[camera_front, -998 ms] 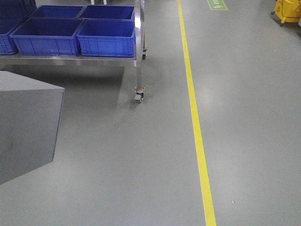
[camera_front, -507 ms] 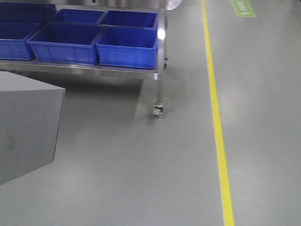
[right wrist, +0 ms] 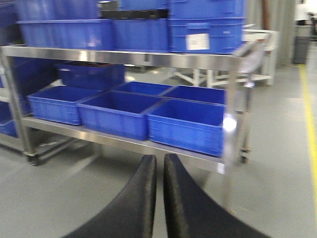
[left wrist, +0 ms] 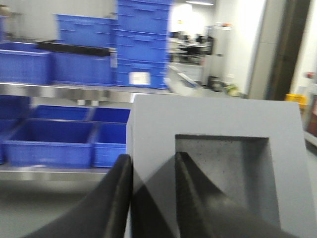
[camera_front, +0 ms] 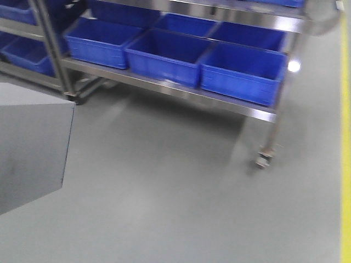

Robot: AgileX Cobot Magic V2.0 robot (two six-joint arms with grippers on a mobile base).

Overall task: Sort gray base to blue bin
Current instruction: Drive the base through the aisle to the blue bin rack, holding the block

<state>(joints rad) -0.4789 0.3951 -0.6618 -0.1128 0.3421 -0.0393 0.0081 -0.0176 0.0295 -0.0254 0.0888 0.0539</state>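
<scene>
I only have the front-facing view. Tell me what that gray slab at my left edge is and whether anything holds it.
Observer: It's the gray base. The left wrist view shows the left end effector shut on it, fingers straddling the wall beside its recess.
Operator: Now report the other arm.
Observer: The right end effector is shut and empty, facing the blue bins on the lower shelf.
Operator: Describe what sits above those bins.
Observer: The upper shelf carries stacked blue crates, one with a white label.
</scene>
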